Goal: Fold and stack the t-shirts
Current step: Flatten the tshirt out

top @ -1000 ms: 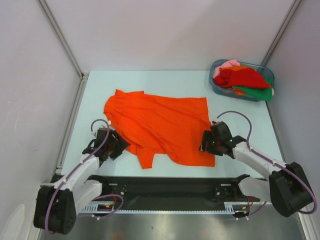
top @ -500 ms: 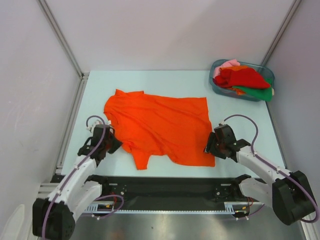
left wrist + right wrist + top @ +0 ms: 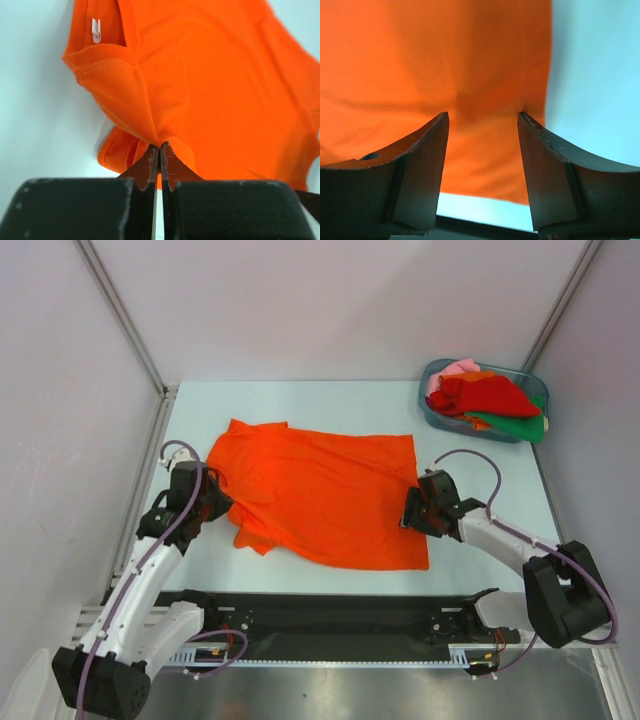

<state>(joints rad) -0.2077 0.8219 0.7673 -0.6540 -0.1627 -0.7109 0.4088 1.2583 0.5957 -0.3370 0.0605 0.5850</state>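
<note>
Left tool (image 3: 159,152): clamped tight on a pinch of cloth at the rumpled left side of the orange shirt (image 3: 325,495). Right tool (image 3: 482,120): jaws apart, straddling the shirt's right edge, nothing gripped. The shirt lies mostly flat mid-worktop (image 3: 300,400). The other shirts (image 3: 485,395) sit heaped in the tub (image 3: 433,410) at the far right corner.

Judged step: spreading shirt 1 flat before folding. Next move: the right tool needs to close on that edge, then the 2 tools pull apart to smooth the left side.

Plain orange t-shirt (image 3: 330,505), pale blue table (image 3: 300,405).
</note>
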